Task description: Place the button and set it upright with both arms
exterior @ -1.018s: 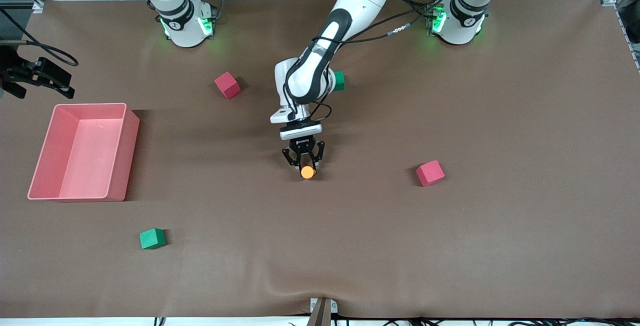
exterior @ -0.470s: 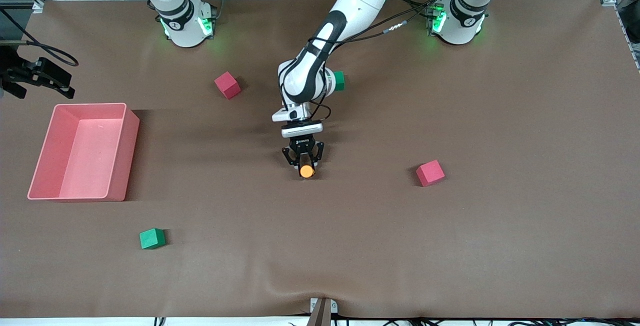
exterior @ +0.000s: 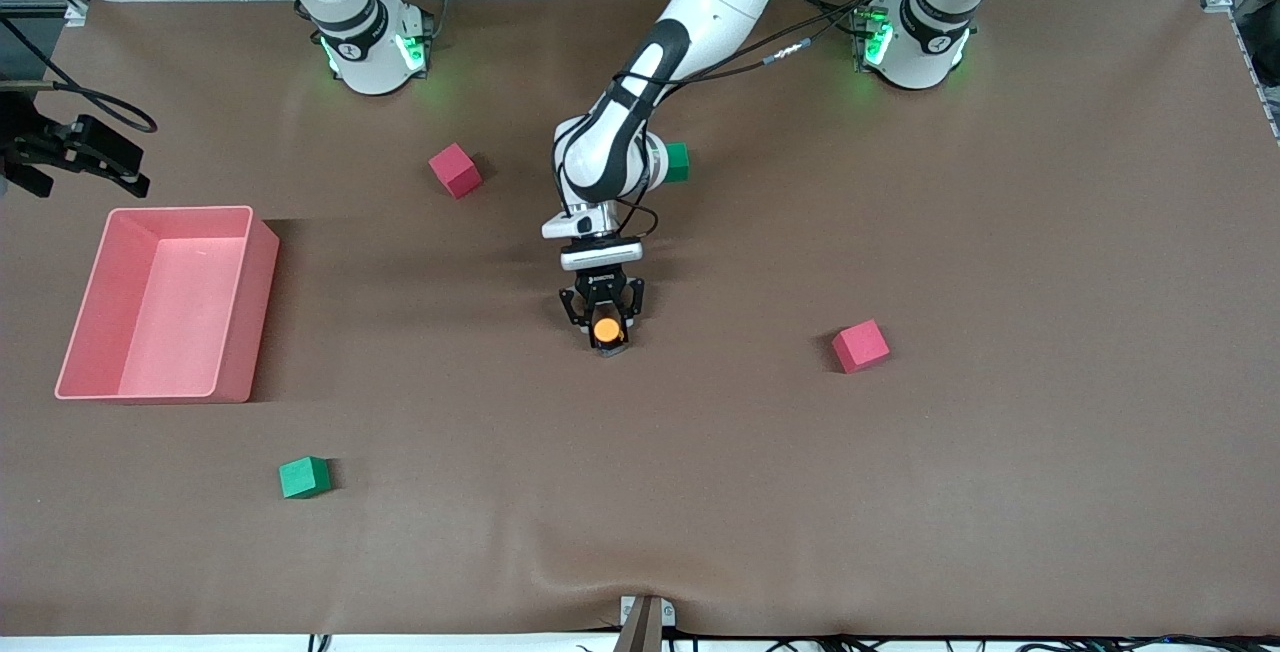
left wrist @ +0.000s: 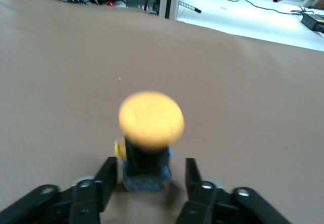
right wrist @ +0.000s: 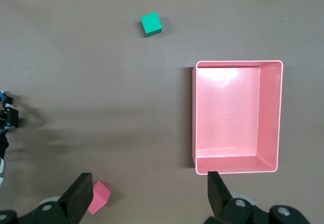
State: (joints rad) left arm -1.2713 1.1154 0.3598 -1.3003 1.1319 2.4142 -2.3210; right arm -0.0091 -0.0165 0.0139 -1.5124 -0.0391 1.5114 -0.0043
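Front view: we see the left hand (exterior: 604, 324) low over the middle of the brown table (exterior: 1000, 492), and the button (exterior: 606, 329) stands on the table between its fingers. In the left wrist view the button (left wrist: 150, 138) is upright, orange cap on top and black body with blue bits under it. The fingers (left wrist: 107, 176) stand apart on both sides of it, with a small gap at each side, so they do not clamp it.

Around the left hand there is much bare table. The nearest pink cube (exterior: 860, 346) is well apart, toward the left arm's end of the table. One green cube (exterior: 677, 161) lies beside the left arm's wrist, and another pink cube (exterior: 455, 170) near it. A second green cube (exterior: 304, 477) and the pink bin (exterior: 240, 372) are well apart, toward the right arm's end. The table edge close to the camera is well away from the hand.

The right hand (right wrist: 147, 196) waits high over the pink bin's end of the table, its fingers wide apart and holding nothing.

Compared with one second ago, the left fingers were closed on the button; now they have opened, and the button is slightly closer to the hand's body.
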